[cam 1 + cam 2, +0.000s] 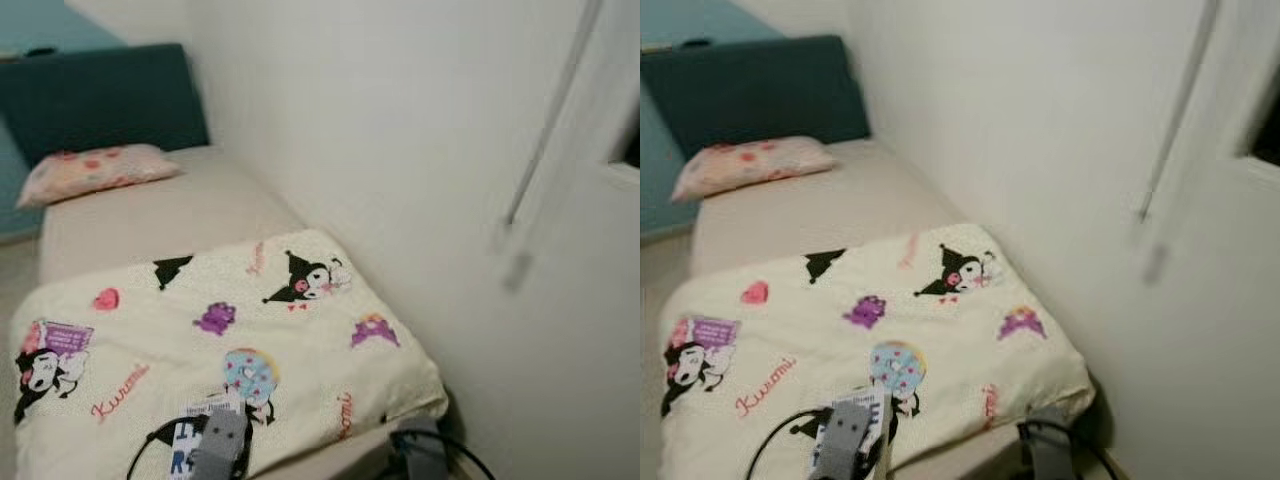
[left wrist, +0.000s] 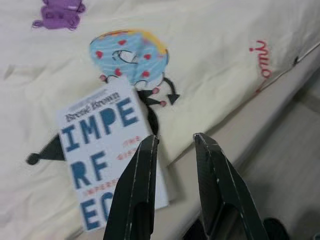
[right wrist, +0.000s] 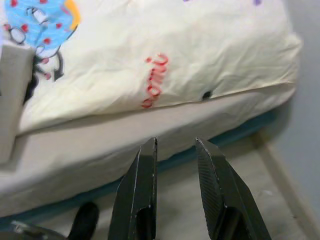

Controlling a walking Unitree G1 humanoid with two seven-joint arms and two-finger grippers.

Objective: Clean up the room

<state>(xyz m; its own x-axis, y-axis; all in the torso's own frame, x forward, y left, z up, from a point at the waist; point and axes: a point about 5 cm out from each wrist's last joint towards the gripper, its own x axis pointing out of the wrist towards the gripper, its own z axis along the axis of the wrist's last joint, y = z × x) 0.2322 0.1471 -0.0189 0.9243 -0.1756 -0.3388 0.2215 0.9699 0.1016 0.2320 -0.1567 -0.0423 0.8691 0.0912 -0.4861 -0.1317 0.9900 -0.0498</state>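
One book (image 2: 102,150) lies on the cartoon-print blanket (image 1: 250,330) at the bed's near edge, low centre in the head views. I have the left gripper (image 2: 175,142) poised above its corner, fingers apart and holding nothing. I read this as the approach before a pick. Next I'd need to lower and straddle the cover's edge, since the book lies flat on soft fabric. Right gripper (image 3: 175,145), also parted, hangs over the floor beside the bed.
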